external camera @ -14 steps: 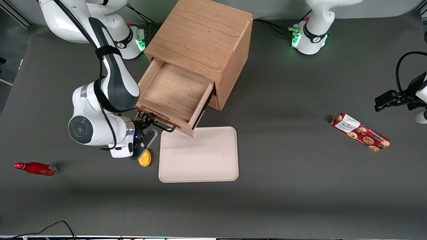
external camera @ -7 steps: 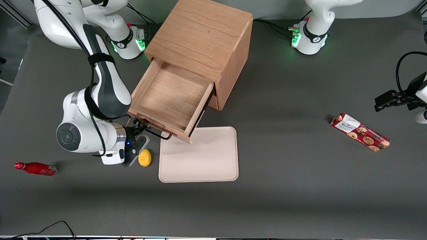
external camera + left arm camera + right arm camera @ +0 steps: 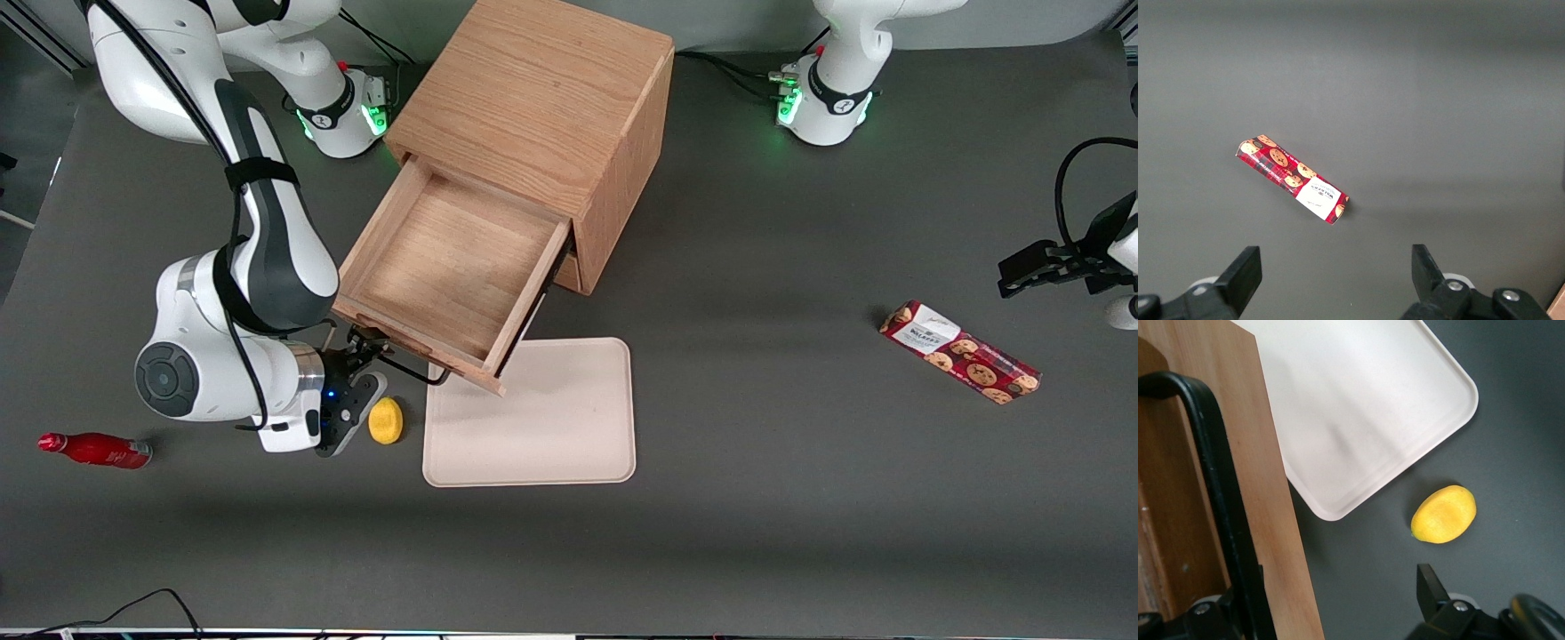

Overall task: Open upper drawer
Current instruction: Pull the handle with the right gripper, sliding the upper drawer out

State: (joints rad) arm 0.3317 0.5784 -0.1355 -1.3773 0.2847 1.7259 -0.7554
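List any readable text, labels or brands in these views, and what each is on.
Cookie box: white label with a dark brand word, too blurred to read; same in the front view.
Red bottle: pale marking, too small to read.
Upper drawer, lemon, tray: no text.
Gripper at the upper drawer's black handle: no markings visible.

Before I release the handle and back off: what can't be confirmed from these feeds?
- Lower drawer: hidden in the front view beneath the open upper drawer.
- Claw touching the black handle: in the front view the arm's wrist and the drawer front cover it.
- Right wrist view: the claw is open around the handle, but the handle hides part of one finger, so contact is unclear.
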